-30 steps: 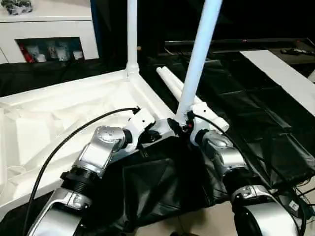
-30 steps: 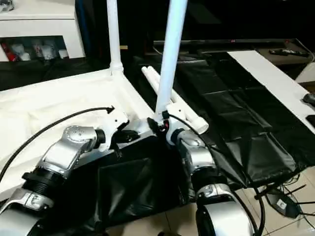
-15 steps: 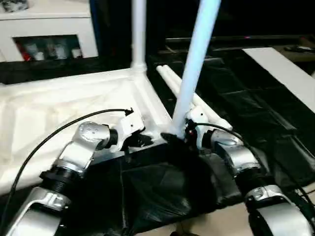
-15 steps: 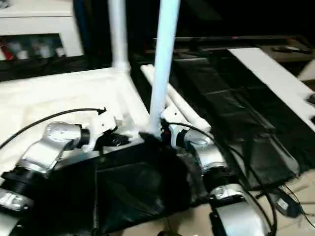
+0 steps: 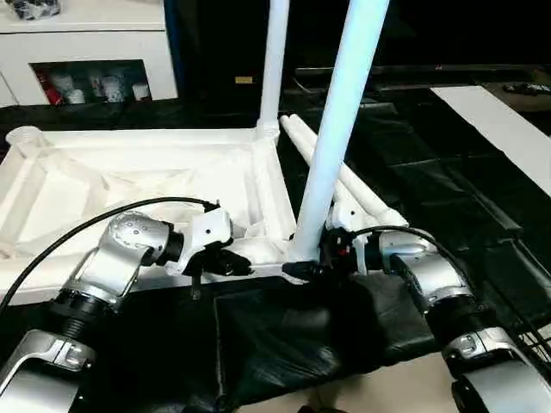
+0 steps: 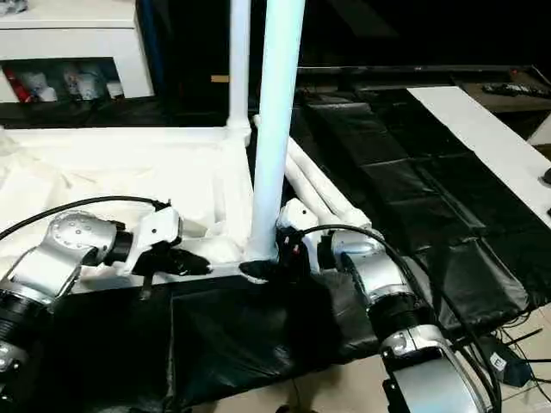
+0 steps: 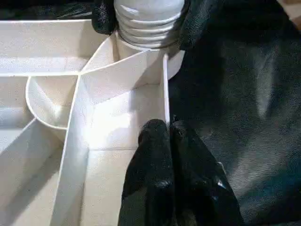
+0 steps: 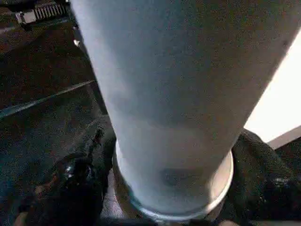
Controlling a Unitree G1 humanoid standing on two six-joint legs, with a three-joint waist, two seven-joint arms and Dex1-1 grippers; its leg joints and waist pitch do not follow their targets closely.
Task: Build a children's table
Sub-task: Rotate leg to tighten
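The children's table [image 5: 129, 172] lies upside down with its ribbed underside up, resting on black sheeting [image 5: 284, 335] that covers the surface below. Its left part runs out of the head pictures, so the full outline cannot be seen. At the far left corner an empty round socket [image 5: 24, 136] shows. A far leg [image 5: 274, 69] stands upright in the far right corner socket, and its top is cut off by the picture edge. The near leg [image 5: 340, 129] stands in the near right corner, leaning slightly, and its top is also cut off. Two spare legs [image 5: 344, 176] lie side by side on the sheeting just beyond the near corner, partly hidden behind the near leg.

The left tool [image 7: 162, 129] has its two black fingers pressed together, tips touching the thin rim wall of the tabletop just beside the near corner socket; whether it pinches the rim or only rests against it cannot be told.

The right tool [image 5: 303, 268] sits at the foot of the near leg, its black fingers [image 8: 80, 183] standing wide on either side of the leg's ribbed base. The leg blocks the gap, so how firmly they clasp it is hard to make out.

In the far left background stands a white shelf unit [image 5: 86, 43], its contents too small to identify.
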